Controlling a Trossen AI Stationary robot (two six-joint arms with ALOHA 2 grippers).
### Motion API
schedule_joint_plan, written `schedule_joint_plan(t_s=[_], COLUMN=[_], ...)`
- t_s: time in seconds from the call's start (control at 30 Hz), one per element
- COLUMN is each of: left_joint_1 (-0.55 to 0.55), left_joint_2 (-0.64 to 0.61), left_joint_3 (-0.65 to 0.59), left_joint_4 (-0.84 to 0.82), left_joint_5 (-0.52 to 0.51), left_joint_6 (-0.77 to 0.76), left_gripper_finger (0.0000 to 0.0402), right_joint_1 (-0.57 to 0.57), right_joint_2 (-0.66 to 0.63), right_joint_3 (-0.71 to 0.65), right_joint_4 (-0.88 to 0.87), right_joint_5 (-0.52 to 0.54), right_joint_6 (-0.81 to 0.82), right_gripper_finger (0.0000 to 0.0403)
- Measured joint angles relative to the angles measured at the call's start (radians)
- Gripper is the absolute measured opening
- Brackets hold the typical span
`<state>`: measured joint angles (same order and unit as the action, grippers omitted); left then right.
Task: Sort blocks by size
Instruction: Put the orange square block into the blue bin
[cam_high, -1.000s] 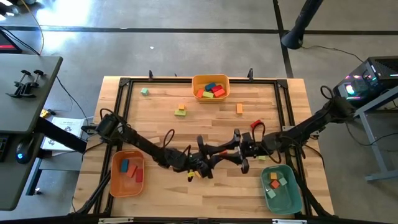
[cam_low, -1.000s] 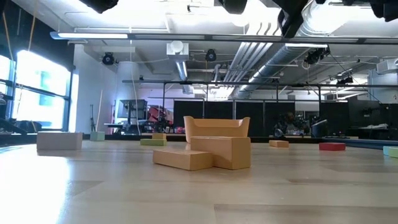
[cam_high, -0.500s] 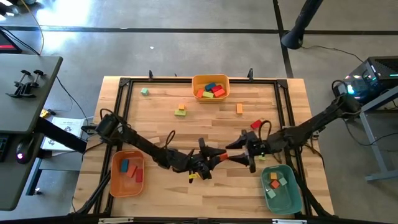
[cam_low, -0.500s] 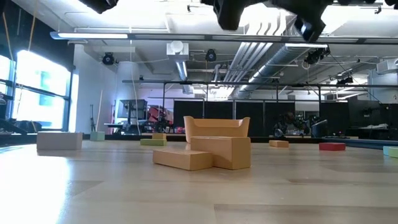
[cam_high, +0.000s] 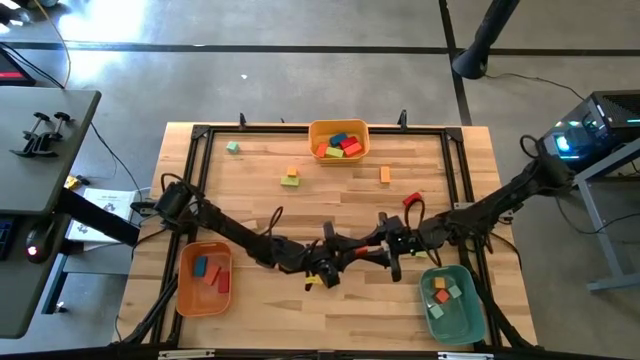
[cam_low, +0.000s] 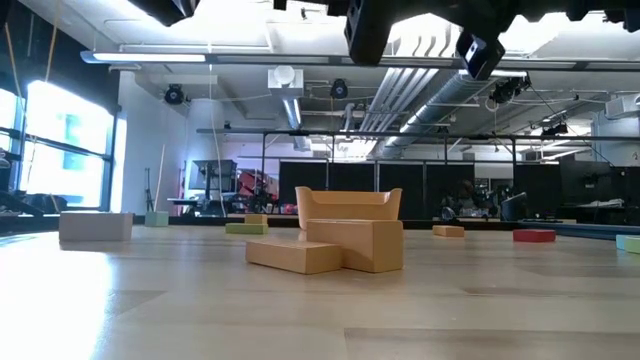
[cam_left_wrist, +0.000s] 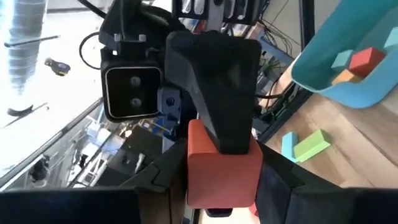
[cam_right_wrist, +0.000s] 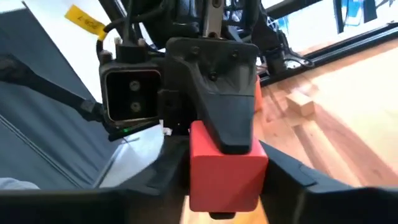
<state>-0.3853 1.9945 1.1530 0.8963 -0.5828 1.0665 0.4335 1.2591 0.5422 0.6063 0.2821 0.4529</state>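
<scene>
Both grippers meet on 1 red block over the desk

Above the desk (cam_high: 250, 200), just beside the teal bin (cam_high: 452, 300), the left gripper (cam_high: 340, 256) and right gripper (cam_high: 372, 252) face each other, both sets of fingers (cam_left_wrist: 224, 93) clamped on the same red block (cam_left_wrist: 221, 171). Other blocks lie scattered in and around the bin.
</scene>
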Motion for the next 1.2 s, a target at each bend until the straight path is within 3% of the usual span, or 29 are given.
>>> schedule_joint_plan(t_s=[0.03, 0.17, 0.27, 0.4, 0.57, 0.7, 0.93, 1.1, 1.2], left_joint_1=[0.0, 0.006, 0.002, 0.004, 0.015, 0.036, 0.052, 0.052, 0.052], left_joint_2=[0.0, 0.0, 0.0, -0.003, -0.002, -0.002, -0.002, -0.002, -0.002], left_joint_3=[0.0, 0.007, -0.002, 0.001, 0.0, 0.0, 0.0, 0.0, 0.0], left_joint_4=[-0.013, -0.056, -0.083, -0.116, -0.231, -0.317, -0.374, -0.376, -0.376], left_joint_5=[0.002, -0.028, -0.101, -0.164, -0.19, -0.187, -0.187, -0.194, -0.251], left_joint_6=[-0.011, -0.064, -0.116, -0.179, -0.287, -0.397, -0.454, -0.414, -0.37], left_gripper_finger=[0.0124, 0.0141, 0.0165, 0.0189, 0.0194, 0.0194, 0.0195, 0.0195, 0.0195], right_joint_1=[0.0, -0.002, 0.025, 0.128, 0.324, 0.464, 0.592, 0.583, 0.567], right_joint_2=[-0.009, -0.088, -0.178, -0.226, -0.158, -0.078, 0.079, 0.121, 0.104], right_joint_3=[-0.001, 0.005, 0.053, 0.198, 0.334, 0.345, 0.326, 0.326, 0.326], right_joint_4=[-0.013, -0.171, -0.495, -1.028, -1.43, -1.489, -1.329, -1.368, -1.408], right_joint_5=[-0.002, 0.03, 0.081, 0.103, -0.094, -0.262, -0.509, -0.637, -0.657], right_joint_6=[-0.002, 0.009, 0.11, 0.362, 0.707, 0.973, 1.295, 1.365, 1.364], right_gripper_finger=[0.013, 0.013, 0.013, 0.013, 0.013, 0.013, 0.0134, 0.0211, 0.024])
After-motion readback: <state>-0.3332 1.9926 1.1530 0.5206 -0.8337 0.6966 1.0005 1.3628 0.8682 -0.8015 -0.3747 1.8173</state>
